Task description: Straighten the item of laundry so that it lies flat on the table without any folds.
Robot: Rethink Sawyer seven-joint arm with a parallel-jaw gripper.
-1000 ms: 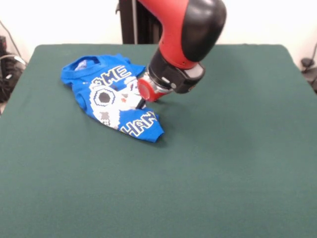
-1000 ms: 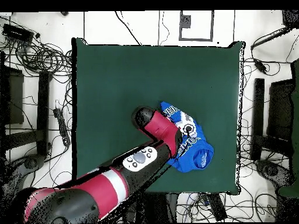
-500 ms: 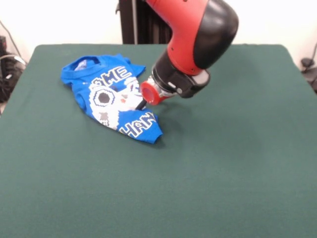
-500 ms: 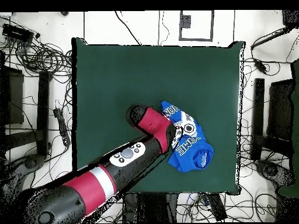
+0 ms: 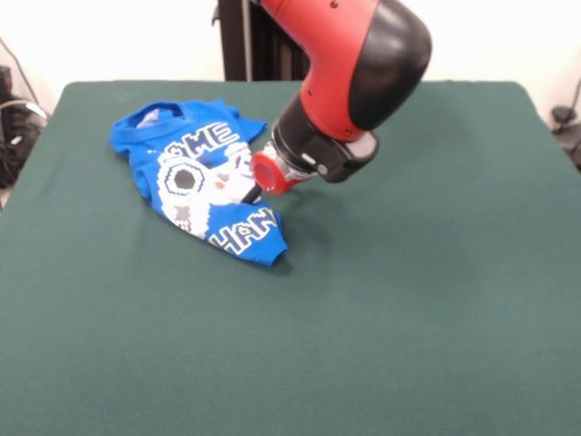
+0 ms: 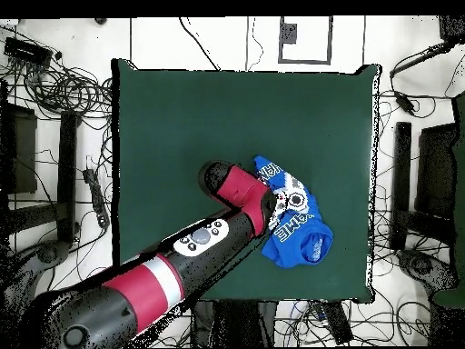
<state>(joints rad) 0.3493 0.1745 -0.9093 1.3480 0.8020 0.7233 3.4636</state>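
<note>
The item of laundry [image 5: 195,177] is a bright blue T-shirt with a white pixel print and lettering. It lies crumpled and folded on the table [image 5: 408,300], left of centre toward the far side. My gripper [image 5: 261,184] comes down at a slant onto the shirt's right edge, just below the red wrist ring, and its tip is buried in the cloth. In the overhead view the arm covers the gripper, and the item of laundry [image 6: 295,223] shows to the arm's right on the table [image 6: 209,118].
Cables [image 6: 64,91] and stands [image 6: 401,182] crowd the floor around the table on both sides in the overhead view. The shirt lies near the table's right and lower edges there.
My wrist has shifted a little to the left in the front view. The shirt's near folded corner has slid left with it and bunched slightly.
</note>
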